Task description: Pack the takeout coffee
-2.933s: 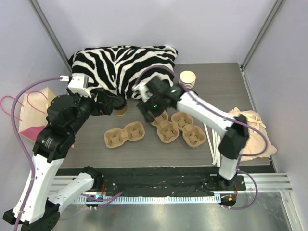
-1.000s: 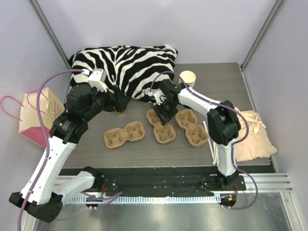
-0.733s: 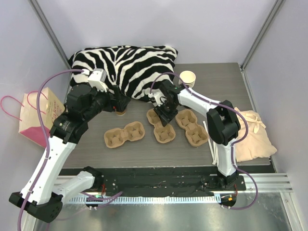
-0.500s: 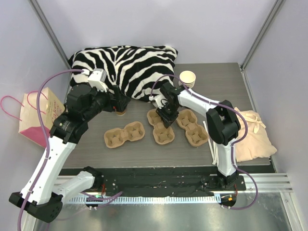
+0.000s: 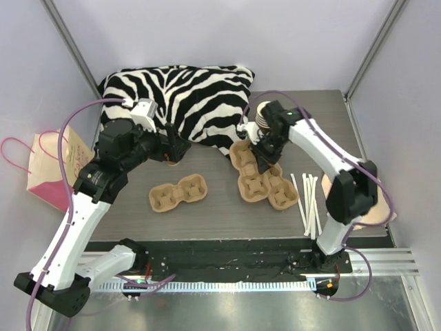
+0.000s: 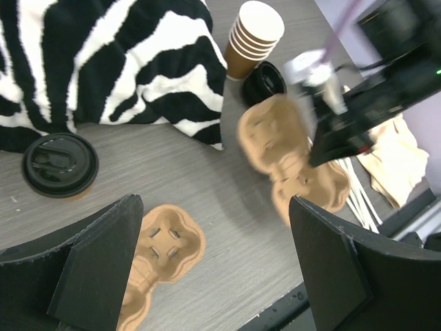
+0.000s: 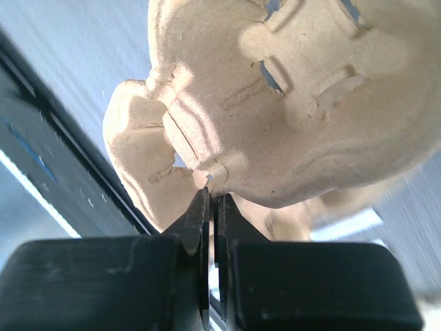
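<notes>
The takeout coffee (image 6: 60, 165), a brown cup with a black lid, stands on the table by the zebra pillow's edge. In the top view my left arm hides most of it. My left gripper (image 6: 220, 276) hovers open above the table right of the cup, holding nothing; it also shows from above (image 5: 170, 147). My right gripper (image 7: 210, 196) is shut on the thin rim of a brown pulp cup carrier (image 7: 296, 103), which hangs tilted. From above, that gripper (image 5: 264, 156) holds the carrier (image 5: 249, 171) over the table's middle right.
A two-cup carrier (image 5: 178, 193) lies in front of my left arm. Another carrier (image 5: 282, 192) lies beside the held one. Stacked lidless cups (image 6: 251, 34) and a loose black lid (image 6: 265, 81) stand behind. White straws (image 5: 308, 200), zebra pillow (image 5: 186, 96), pink bag (image 5: 52, 165).
My right gripper closed on the carrier's rim and swung right, taking the carrier along. The left arm has hardly moved and stays open.
</notes>
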`<state>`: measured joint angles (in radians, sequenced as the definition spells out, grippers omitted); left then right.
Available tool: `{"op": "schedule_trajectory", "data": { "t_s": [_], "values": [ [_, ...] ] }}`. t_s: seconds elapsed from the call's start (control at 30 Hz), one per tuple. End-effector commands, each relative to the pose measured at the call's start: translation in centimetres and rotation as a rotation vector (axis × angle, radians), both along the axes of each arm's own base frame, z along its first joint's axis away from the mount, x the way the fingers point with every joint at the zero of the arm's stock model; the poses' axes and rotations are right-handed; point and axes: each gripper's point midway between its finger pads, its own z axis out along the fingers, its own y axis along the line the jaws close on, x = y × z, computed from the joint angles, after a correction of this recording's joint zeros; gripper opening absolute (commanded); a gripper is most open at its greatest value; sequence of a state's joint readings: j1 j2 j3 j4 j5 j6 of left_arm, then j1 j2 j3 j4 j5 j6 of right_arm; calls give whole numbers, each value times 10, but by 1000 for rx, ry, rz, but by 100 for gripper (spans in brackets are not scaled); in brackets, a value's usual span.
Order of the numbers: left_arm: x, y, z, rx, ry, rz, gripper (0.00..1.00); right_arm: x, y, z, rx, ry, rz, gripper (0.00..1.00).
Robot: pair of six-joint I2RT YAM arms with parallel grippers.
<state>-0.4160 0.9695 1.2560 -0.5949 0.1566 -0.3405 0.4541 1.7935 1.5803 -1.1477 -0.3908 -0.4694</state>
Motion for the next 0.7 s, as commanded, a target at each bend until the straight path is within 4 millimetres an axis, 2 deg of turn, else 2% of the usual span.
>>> {"op": "schedule_trajectory", "data": {
  "t_s": [0.0, 0.1, 0.23, 0.47, 0.67],
  "values": [
    [-1, -13, 9, -47, -17, -67, 92, -35, -43, 46, 2, -41, 139, 1],
    [0, -20, 4, -59, 8, -94, 92, -44, -68, 47, -23, -9, 183, 1],
    [0, -25, 3, -82, 24, -112, 93, -49, -89, 41, -42, 29, 209, 1],
    [-2, -25, 0, -90, 35, -113, 96, -54, -101, 22, -68, 78, 254, 1],
    [-3, -25, -2, -87, 40, -113, 96, -58, -104, 6, -77, 135, 279, 1]
  ]
}}
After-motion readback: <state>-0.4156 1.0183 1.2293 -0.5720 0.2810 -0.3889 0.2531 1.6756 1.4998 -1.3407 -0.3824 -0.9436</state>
